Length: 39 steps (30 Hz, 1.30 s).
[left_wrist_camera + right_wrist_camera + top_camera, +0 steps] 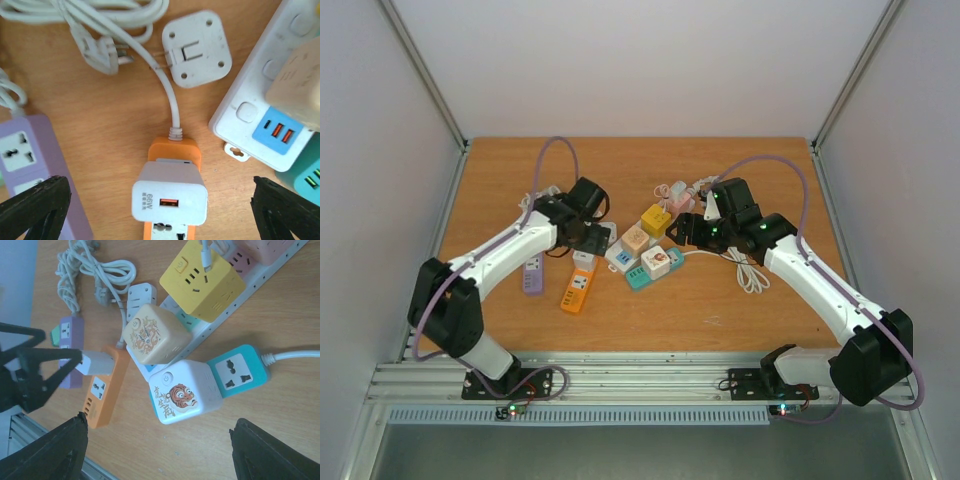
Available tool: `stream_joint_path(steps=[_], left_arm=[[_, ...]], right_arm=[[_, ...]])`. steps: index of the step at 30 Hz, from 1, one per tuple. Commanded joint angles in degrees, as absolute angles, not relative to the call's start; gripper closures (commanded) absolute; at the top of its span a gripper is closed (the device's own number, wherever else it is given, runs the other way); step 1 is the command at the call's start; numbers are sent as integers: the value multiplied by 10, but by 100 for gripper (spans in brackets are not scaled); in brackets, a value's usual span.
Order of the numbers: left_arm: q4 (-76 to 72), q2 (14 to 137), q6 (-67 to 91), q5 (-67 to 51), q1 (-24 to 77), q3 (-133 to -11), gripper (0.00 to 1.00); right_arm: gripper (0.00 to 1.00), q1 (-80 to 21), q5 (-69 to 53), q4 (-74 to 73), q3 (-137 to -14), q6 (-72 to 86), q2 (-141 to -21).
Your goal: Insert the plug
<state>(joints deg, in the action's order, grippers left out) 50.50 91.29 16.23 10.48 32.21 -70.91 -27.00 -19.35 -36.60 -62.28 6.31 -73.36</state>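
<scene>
**Plug (pixel 170 197) sits in the orange strip (pixel 175 150), left claw (pixel 159 182) open around it**

We see the white plug standing in a socket of the orange strip, next to the end where the strip's cord comes out. Its face with an orange port points up at the left wrist camera. The strip lies flat on the desk (pixel 115 125).

The left claw hangs over the plug with its jaws spread wide. Its black fingers (pixel 35 207) stand one on each side of the orange strip, and in the left wrist view both are clear of the plug. It grips nothing.

The right claw (pixel 160 417) is open too and holds nothing. It hovers to the right of the orange strip, facing a white tiger cube (pixel 185 395) plugged into a teal strip (pixel 235 370).

On the left of the orange strip, just beside it, lies a purple strip (pixel 30 150). On the right lies a white strip (pixel 260 125), near but apart. Beyond the cord end of the orange strip we find a square white adapter (pixel 196 48), with the strip's cord running past its prongs. A coiled white cable (pixel 100 20) lies there as well. Farther right of the orange strip sit a beige cube (pixel 155 337) and a yellow cube (pixel 202 277).
</scene>
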Motion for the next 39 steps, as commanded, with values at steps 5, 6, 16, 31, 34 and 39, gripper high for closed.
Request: stream_joint_path(steps=[5,6,16,31,34,39], left_arm=[[412,895,148,77,320,-752,0],[406,910,158,82,320,-764,1],[410,1087,244,92,311,-902,32],[437,1222,240,83,278,-965,33],[435,1236,234,66,277,-970,33],[453,1245,233,59,277,-969,33]], right_arm=[[21,-273,-182,-384,-635,60,-726],[21,-273,-180,-386,-637,61,-726],[22,-273,-174,-399,-632,78,-727],[23,-273,-177,-390,-632,75,-747],[23,-273,-176,-390,-632,74,-747],[23,-273,-173,-390,-632,73,-747]])
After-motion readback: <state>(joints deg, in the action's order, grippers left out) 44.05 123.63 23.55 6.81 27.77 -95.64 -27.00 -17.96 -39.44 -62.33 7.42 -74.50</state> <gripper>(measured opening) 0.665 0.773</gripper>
